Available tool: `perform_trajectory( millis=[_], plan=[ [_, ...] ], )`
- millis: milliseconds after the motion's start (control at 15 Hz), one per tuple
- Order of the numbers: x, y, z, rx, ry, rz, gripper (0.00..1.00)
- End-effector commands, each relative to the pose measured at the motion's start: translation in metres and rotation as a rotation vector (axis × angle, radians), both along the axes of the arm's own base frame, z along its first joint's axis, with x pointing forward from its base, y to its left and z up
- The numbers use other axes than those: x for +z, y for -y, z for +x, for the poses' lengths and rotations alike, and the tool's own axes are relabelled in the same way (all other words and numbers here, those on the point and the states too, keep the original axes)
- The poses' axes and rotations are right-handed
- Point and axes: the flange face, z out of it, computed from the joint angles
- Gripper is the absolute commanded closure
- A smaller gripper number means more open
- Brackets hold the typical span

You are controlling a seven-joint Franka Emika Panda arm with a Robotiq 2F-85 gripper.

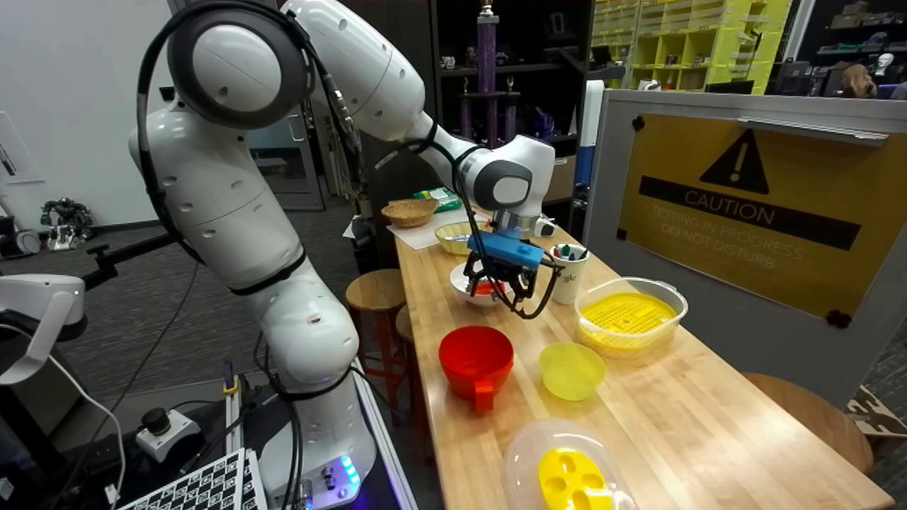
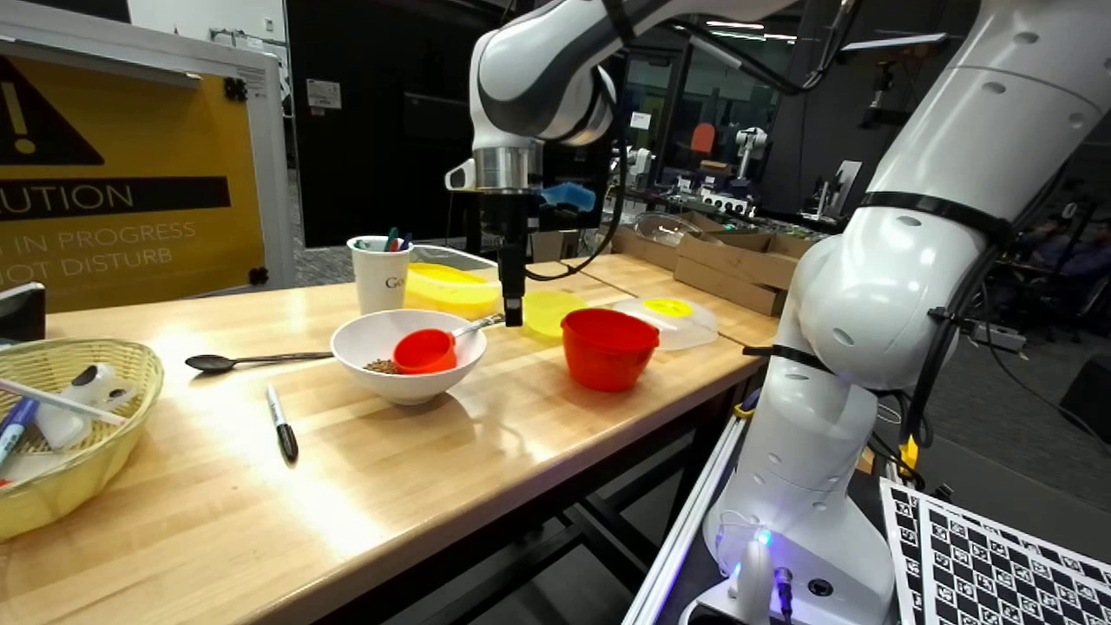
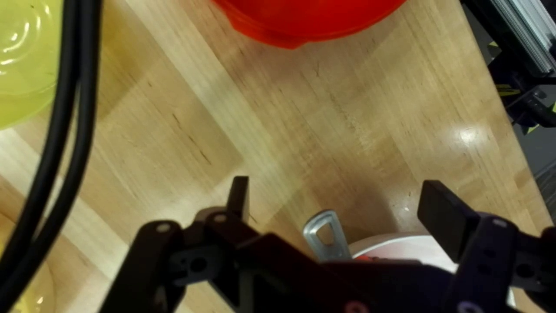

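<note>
The claw [image 3: 342, 203] hangs spread wide beside the white bowl [image 2: 412, 392], close to the metal handle [image 3: 335, 252] of a red scoop [image 2: 425, 352]. The scoop rests inside the white bowl beside brown bits [image 2: 382, 366], its handle jutting over the edge. A paper cup [image 2: 380, 285] and a dark spoon [image 2: 213, 363] sit near the white bowl; opposite the spoon stands a red mixing cup [image 2: 608, 356].

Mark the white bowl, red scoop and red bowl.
White bowl [image 2: 408, 389], in an exterior view: outer wall.
Red scoop [image 2: 425, 352], in an exterior view: its cup.
Red bowl [image 2: 607, 363], in an exterior view: outer wall.
</note>
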Motion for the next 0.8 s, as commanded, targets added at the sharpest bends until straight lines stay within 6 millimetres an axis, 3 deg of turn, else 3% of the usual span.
perform_trajectory(
  millis=[0, 400, 733],
  plan=[
    [0.002, -0.008, -0.001, 0.027, 0.009, -0.003, 0.00],
    [0.002, -0.024, -0.005, 0.065, 0.006, -0.008, 0.00],
    [0.001, -0.025, -0.004, 0.071, 0.006, -0.006, 0.00]
  ],
)
